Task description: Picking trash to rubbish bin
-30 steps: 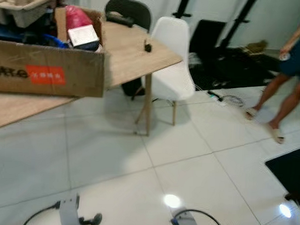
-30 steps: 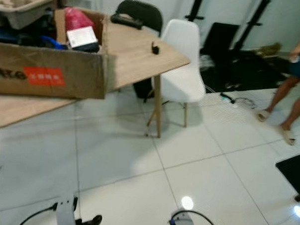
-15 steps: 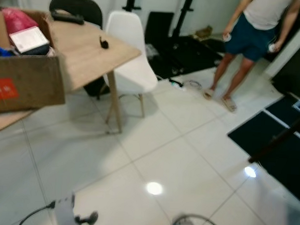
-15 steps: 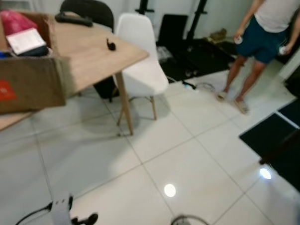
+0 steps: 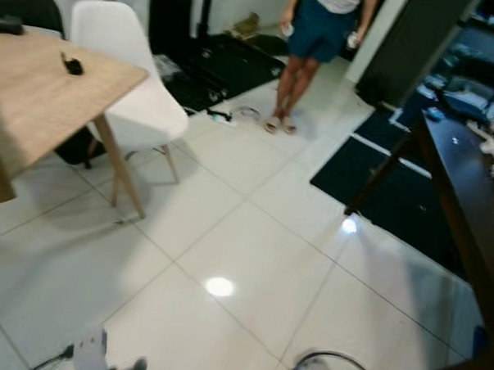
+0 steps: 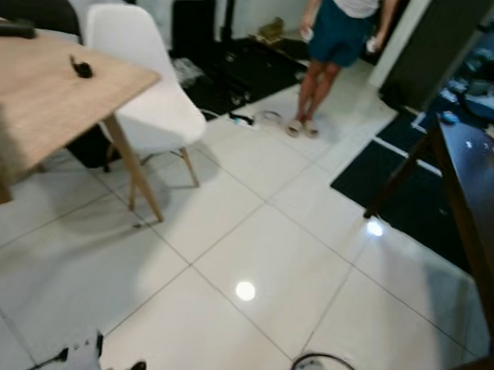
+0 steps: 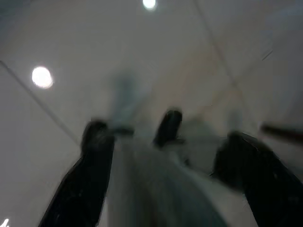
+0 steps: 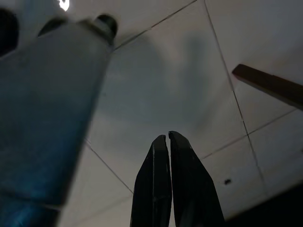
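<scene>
I'm looking down on a white tiled floor (image 5: 252, 259) with ceiling lights glinting off it. On my left there's the light wooden surface (image 5: 38, 94) with a small black object (image 5: 71, 64) lying on it, and a white chair (image 5: 128, 81) tucked just beside its corner. A black chair (image 6: 33, 4) sits behind the surface at the far left. Straight ahead, well apart from me, a person (image 5: 314, 49) in dark shorts and sandals stands on the tiles next to black floor mats (image 5: 228, 61). A dark wooden surface (image 5: 468, 195) runs along my right side, with clutter at its far end too blurred to name. No trash and no rubbish bin that I can pick out from here.

Both arms hang low; their silver wrists peek in at the bottom edge. In the right wrist view the right claw (image 8: 168, 139) has its two black fingers pressed together, tips touching, nothing between them, over bare tiles. The left wrist view is heavily blurred: I see the left claw (image 7: 170, 142) as dark finger shapes, but I cannot tell how far apart they stand.
</scene>
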Controlling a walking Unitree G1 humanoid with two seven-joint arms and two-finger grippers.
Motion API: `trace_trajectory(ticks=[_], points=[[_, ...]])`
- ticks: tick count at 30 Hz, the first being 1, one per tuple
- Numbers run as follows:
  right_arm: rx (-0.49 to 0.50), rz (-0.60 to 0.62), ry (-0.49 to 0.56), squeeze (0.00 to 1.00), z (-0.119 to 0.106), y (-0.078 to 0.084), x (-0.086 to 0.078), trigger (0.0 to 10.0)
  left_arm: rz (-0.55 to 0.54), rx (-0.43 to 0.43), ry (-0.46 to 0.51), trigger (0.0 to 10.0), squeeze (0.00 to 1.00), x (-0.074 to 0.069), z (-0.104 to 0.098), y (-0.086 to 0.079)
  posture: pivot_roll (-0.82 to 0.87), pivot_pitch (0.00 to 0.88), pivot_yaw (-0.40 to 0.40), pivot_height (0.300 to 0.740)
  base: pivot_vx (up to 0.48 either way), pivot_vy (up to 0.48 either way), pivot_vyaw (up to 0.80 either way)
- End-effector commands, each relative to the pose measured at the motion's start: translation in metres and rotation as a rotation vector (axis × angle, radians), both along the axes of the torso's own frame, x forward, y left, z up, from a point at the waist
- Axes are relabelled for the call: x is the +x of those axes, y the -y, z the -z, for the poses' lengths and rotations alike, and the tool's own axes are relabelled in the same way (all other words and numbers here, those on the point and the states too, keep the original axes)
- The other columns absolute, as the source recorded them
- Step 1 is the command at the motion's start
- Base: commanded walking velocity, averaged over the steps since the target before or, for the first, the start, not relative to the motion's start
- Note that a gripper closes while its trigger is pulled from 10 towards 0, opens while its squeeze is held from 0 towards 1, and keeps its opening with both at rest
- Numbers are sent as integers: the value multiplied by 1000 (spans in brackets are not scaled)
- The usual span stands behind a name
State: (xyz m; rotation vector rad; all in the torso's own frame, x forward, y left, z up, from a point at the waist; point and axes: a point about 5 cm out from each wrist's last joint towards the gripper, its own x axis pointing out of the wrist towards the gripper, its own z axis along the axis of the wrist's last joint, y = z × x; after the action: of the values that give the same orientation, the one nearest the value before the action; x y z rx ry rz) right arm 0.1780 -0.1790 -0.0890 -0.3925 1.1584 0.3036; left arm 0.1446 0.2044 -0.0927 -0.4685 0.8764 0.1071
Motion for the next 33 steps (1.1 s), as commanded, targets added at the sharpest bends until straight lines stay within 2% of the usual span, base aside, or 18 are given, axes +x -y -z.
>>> trace_trajectory(ticks=[1,3,5,8,14,18,22,26,27,28,29,30,31,32,33], points=[[-46,31,1,0,-2,16,0,10000,17,-31,-31,10000,0,-7,5,18,243,103,-140,740,0,0,-781],[-65,48,16,0,-6,23,7,10000,14,-39,-37,10000,0,-11,7,23,233,108,-140,740,0,0,-781],[-67,57,35,0,-11,28,15,10000,61,-25,-44,10000,0,-13,8,27,218,117,-142,740,0,0,-781],[-67,62,50,0,-14,31,20,10000,73,1,-61,10000,0,-16,9,24,205,128,-149,740,0,0,-781],[-78,47,30,0,-13,35,17,10000,52,15,-51,10000,0,-14,8,22,228,127,-144,740,0,0,-783],[-98,20,17,0,-12,34,14,10000,103,30,-50,10000,0,-12,8,25,238,112,-159,740,0,0,-786],[-106,-3,34,0,-13,28,18,10000,118,34,-40,10000,0,-7,7,29,234,103,-152,740,0,0,0],[-21,132,98,0,-16,17,27,10000,190,53,-39,10000,0,-1,6,36,209,69,-111,740,0,0,0],[-21,132,98,0,-16,17,27,10000,190,53,-39,10000,0,-1,6,36,209,69,-111,740,0,0,0],[7,174,110,0,-16,13,29,10000,214,62,-44,10000,0,0,6,35,193,61,-83,740,0,0,0],[38,224,119,0,-16,10,30,10000,243,71,-47,10000,0,0,5,35,189,58,-73,740,0,0,0],[109,337,133,0,-15,4,30,10000,309,86,-49,10000,0,2,5,36,178,51,-51,740,0,0,0],[109,337,133,0,-15,4,30,10000,309,86,-49,10000,0,2,5,36,178,51,-51,740,0,0,0],[153,398,131,0,-14,0,29,10000,359,100,-48,10000,0,4,4,35,152,40,0,740,0,0,0],[153,398,131,0,-14,0,29,10000,359,100,-48,10000,0,4,4,35,152,40,0,740,0,0,0]])
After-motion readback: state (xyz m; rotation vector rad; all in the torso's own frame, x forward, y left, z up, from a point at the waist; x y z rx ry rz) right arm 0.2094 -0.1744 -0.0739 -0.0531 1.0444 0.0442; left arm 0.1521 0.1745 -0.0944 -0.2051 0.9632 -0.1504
